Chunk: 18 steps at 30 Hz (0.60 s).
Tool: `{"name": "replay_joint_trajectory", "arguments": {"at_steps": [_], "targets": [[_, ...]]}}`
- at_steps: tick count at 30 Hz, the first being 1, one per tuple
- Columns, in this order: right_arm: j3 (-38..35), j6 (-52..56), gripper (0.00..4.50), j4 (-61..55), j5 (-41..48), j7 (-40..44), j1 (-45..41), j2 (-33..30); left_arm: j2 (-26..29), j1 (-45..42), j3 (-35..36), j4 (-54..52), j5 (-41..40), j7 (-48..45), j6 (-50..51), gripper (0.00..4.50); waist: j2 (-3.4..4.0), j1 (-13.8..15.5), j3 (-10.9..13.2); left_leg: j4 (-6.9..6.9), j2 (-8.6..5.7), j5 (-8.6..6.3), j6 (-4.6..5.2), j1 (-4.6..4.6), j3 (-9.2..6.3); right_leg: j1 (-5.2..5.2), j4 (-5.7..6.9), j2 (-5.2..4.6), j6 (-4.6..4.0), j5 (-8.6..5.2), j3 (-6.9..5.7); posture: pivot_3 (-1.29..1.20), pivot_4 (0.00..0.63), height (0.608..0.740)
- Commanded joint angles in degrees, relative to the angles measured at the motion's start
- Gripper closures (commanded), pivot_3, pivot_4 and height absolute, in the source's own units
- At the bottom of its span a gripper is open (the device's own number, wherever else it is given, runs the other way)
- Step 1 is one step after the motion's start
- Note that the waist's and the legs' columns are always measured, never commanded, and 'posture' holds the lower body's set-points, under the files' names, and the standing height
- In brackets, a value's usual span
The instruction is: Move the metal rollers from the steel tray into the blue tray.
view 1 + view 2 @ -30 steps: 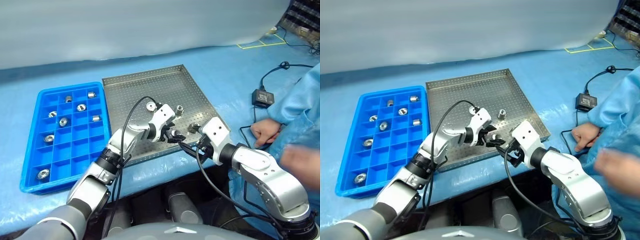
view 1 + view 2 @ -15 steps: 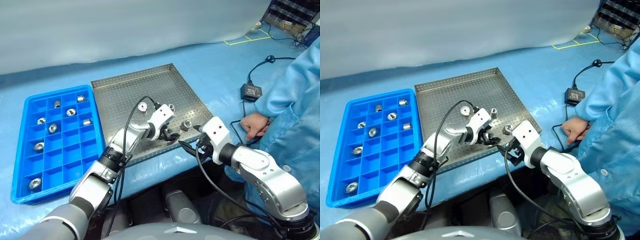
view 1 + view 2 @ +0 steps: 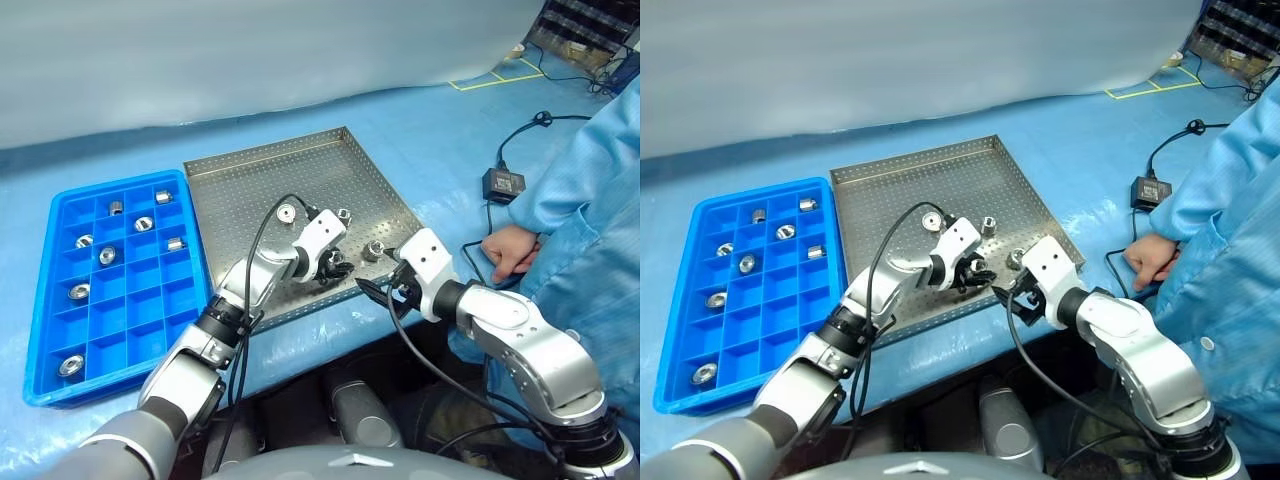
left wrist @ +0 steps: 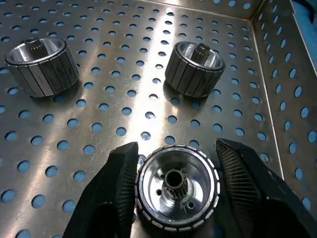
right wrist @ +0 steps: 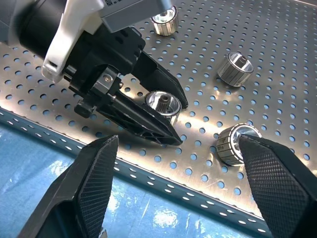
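A blue sheet (image 3: 430, 140) covers the bench, and a pale wall closes the far side; a person in a blue coat rests a hand (image 3: 508, 252) on the bench at the right, near a black adapter (image 3: 502, 183) with its cable.

Nearest the edge, the right gripper (image 3: 378, 290) hangs over the steel tray's (image 3: 260, 175) near rim, its fingers spread wide with nothing between them. Just beyond it, the left gripper (image 4: 174, 184) sits low on the perforated floor with its two fingers closed against the sides of one roller (image 4: 177, 186) (contact on both flanks is visible in the left wrist view). That roller stands on end, axis upright, its open face and toothed centre bore turned up.

Four metal rollers lie in the steel tray: the gripped one, one beside it (image 3: 373, 250), one (image 3: 343, 215) further in, and one (image 3: 286, 212) towards the tray's middle. The blue tray (image 3: 60, 345), touching the steel tray's left side, holds eight rollers, one per compartment, mostly in its far rows.
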Motion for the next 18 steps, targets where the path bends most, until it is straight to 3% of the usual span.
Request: {"name": "replay_joint_trajectory", "arguments": {"at_steps": [1, 4, 11, 18], "targets": [[-0.11, -1.73, 0.43, 0.32, -0.34, 0.11, -1.08, 0.63, -0.29, 0.65, 1.37, -0.96, -0.13, 0.6, 0.56, 2.04, 0.0, 0.05, 0.0, -0.01, 0.0, 0.0, 0.0, 0.0, 0.0, 0.0, 0.0, 0.0, 0.0, 0.0, 0.0, -0.29, 0.15, 0.74], [0.24, -2.11, 0.43, 1.32, -0.68, 0.21, -1.59, 1.06, -0.09, 0.67, 2.26, -1.35, -0.46, 0.62, 0.7, 2.76, 0.0, 0.15, 0.0, -0.01, 0.0, 0.0, 0.0, 0.0, 0.01, -0.01, 0.01, 0.0, 0.01, 0.01, 0.02, -0.28, 0.15, 0.74], [0.89, -2.93, 0.43, 3.89, -1.3, 0.51, -3.1, 1.66, 1.4, 1.64, 3.33, -4.17, -0.52, 0.87, 0.97, 2.8, 0.0, 0.6, 0.0, 0.0, -0.01, 0.0, 0.01, 0.0, 0.01, -0.01, 0.01, 0.01, 0.04, 0.02, 0.04, -0.26, 0.15, 0.74], [1.16, -4.07, 0.43, 8.13, -0.72, 1.72, -5.32, 3.3, 4.98, 5.84, 12.74, -19.86, -5.89, 2.6, 6.8, 2.8, 0.04, 0.94, 0.03, -0.02, 0.0, 0.01, 0.01, -0.03, 0.01, -0.05, 0.01, 0.01, 0.07, 0.04, 0.05, -0.22, 0.15, 0.74]]}}
